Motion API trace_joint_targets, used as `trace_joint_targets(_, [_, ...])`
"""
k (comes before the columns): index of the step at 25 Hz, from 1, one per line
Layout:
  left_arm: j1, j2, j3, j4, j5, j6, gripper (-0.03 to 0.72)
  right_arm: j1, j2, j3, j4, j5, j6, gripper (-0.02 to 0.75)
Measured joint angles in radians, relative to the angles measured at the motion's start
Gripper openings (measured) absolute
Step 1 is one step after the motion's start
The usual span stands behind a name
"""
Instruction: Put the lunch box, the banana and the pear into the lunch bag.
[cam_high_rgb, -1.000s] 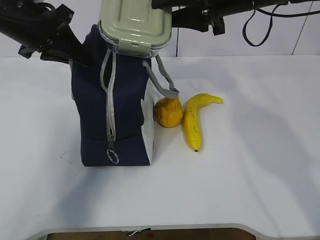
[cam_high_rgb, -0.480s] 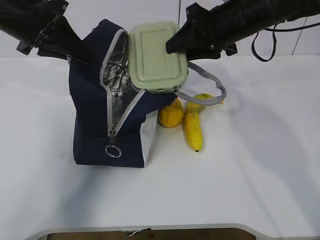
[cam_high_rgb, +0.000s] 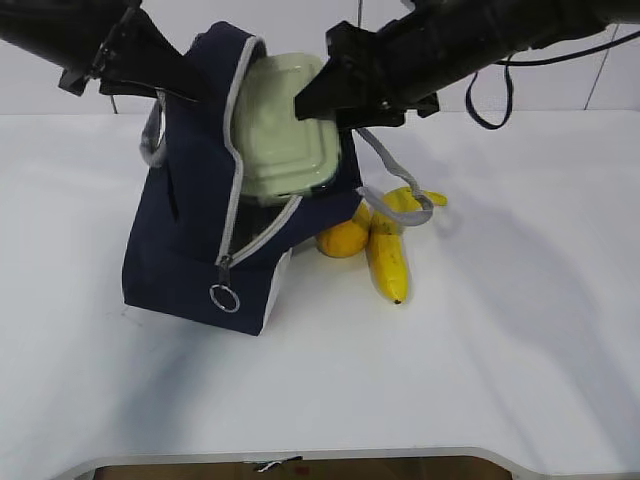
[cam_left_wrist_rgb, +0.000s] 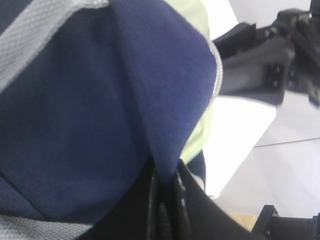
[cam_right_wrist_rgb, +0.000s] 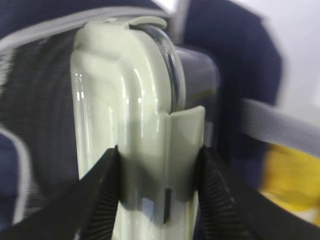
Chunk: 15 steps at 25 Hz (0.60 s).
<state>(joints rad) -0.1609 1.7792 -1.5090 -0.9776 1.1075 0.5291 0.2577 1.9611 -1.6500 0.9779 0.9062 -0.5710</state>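
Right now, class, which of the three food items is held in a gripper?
The lunch box, clamped by the right gripper at the lunch bag opening. The banana and pear lie untouched on the table.

I see the navy lunch bag (cam_high_rgb: 195, 240) tilted on the surface, zipper open, its ring pull (cam_high_rgb: 223, 298) hanging low on the front and one grey handle looping toward the fruit. The sage-lidded lunch box (cam_high_rgb: 283, 125) sits tipped on edge, partway inside the bag's mouth. The pear (cam_high_rgb: 343, 238) and yellow banana (cam_high_rgb: 388, 255) lie touching, just right of the bag, the pear partly hidden behind it.
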Motion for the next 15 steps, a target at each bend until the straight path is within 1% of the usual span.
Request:
trace_joint_targets(3, [-0.004, 0.016, 0.0, -0.016, 0.0, 0.021, 0.013, 0.035, 0.021, 0.0, 0.046, -0.002, 0.0, 0.365])
trace_joint_targets(6, [-0.004, 0.029, 0.0, -0.032, -0.002, 0.033, 0.013, 0.058, 0.055, -0.001, 0.068, -0.008, 0.002, 0.365])
trace_joint_targets(15, [-0.004, 0.031, 0.0, -0.038, -0.008, 0.045, 0.013, 0.071, 0.19, -0.006, 0.197, -0.039, -0.018, 0.365])
